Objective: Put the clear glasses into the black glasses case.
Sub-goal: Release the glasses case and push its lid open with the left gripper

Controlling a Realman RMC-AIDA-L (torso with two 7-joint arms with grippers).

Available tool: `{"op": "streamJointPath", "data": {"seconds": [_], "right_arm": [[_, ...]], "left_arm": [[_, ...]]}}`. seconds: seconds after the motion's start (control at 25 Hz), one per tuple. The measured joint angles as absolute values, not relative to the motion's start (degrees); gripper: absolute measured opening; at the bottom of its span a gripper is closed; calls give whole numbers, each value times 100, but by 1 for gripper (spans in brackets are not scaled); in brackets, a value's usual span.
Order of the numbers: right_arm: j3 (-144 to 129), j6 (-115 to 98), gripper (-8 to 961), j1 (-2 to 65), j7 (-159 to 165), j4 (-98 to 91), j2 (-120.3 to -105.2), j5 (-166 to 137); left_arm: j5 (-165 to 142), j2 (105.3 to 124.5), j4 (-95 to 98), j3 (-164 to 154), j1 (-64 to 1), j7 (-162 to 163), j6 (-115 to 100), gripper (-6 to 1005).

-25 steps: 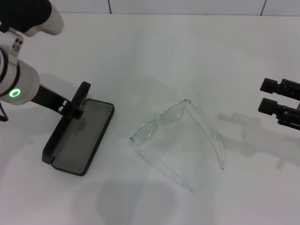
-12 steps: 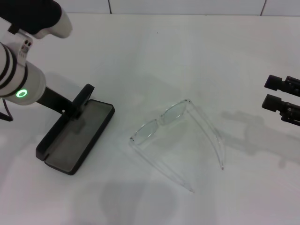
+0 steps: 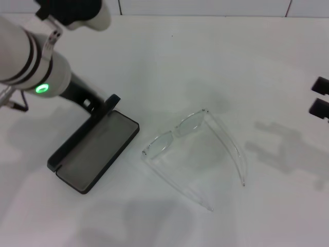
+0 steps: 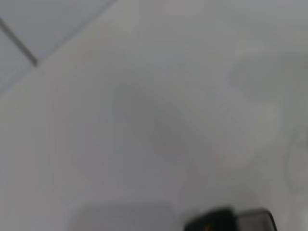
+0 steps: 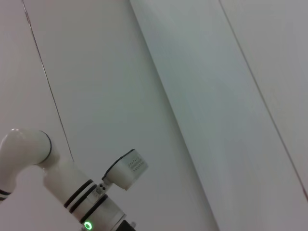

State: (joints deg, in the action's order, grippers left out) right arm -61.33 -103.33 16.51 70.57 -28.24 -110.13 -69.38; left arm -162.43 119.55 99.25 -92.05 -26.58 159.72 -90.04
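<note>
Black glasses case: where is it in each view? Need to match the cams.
Head: black glasses case lies open at lower left on the table, the left gripper at its far end.
Left wrist: only a dark blurred edge, probably the case.
Right wrist: not in it.
Shared landmark: the left arm's green light.

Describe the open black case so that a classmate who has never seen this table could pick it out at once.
On the white table, look to the robot's left, under the left gripper. There lies the slim matte black glasses case, open, its grey lining facing up. Unlike the transparent plastic glasses beside it, it is dark and rectangular.
</note>
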Motion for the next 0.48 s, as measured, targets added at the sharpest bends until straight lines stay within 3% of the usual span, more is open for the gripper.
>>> {"op": "streamJointPath", "data": {"seconds": [0.24,0.48], "right_arm": [[-5869,-10709,634,1365,6898,-2821,-11039,-6937],[-5647,-10854,633,1067,6814,-2821,-11067,-6942]], "left_arm": [[-16246,11955,10109,-9315,-2976,15661,-8841,75],[-16250,11954,10227,-9318,-3080,15681,-9004,66]]}}
